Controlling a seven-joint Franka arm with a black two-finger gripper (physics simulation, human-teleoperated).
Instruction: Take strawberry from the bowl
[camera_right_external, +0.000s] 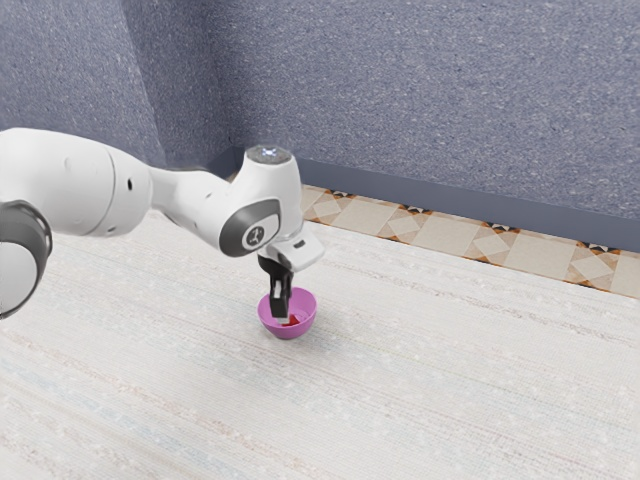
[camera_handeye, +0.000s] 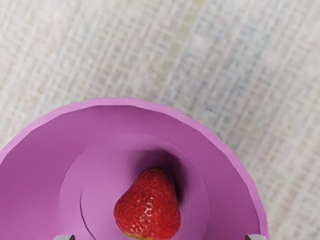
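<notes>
Hanging above strawberry in bowl, gripper spread

over there a round, pinkish-purple bowl stands upright on the pale tabletop, its rim slightly faceted. i can see a single strawberry lying inside on the bowl's floor, glossy red and dotted with seeds, bluntly wedge-shaped, a bit of yellowish green at one edge.
</notes>
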